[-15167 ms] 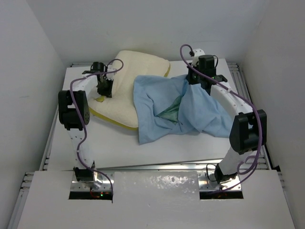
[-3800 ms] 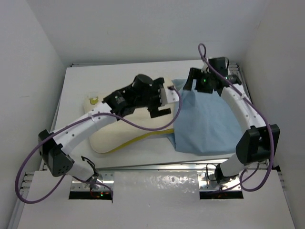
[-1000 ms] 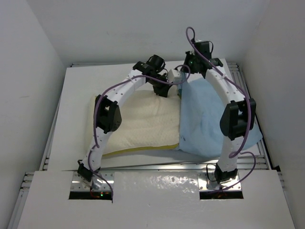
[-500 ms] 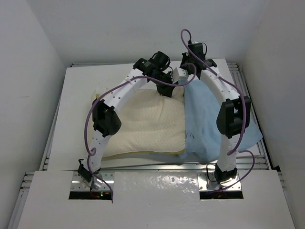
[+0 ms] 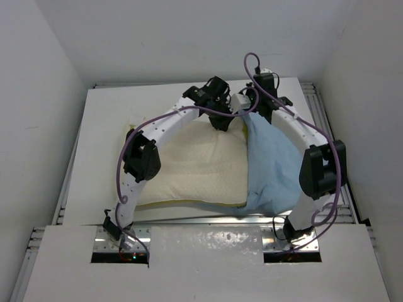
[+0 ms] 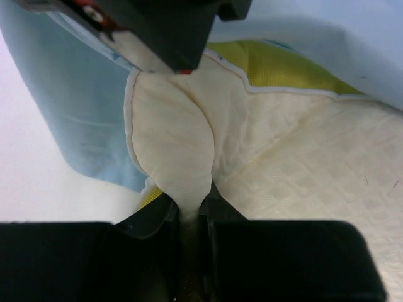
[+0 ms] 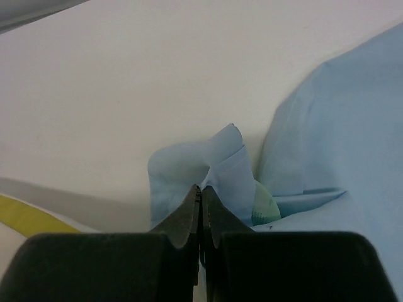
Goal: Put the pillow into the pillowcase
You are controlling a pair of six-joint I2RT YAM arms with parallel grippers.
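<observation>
**Both grippers pinching cloth at the far side**

Left gripper (image 6: 189, 211): jaws clamped on a raised fold of the thick cream quilted foam pillow (image 6: 302, 163), near its yellow edge band (image 6: 283, 66). Right gripper (image 7: 201, 192): jaws pressed together on a bunched corner of the floppy light-blue fabric pillowcase (image 7: 340, 126). From above: pillow on the white table (image 5: 94, 119) with its far right part lifted, its right edge meeting the pillowcase, blue cloth overlapping its far corner.
</observation>
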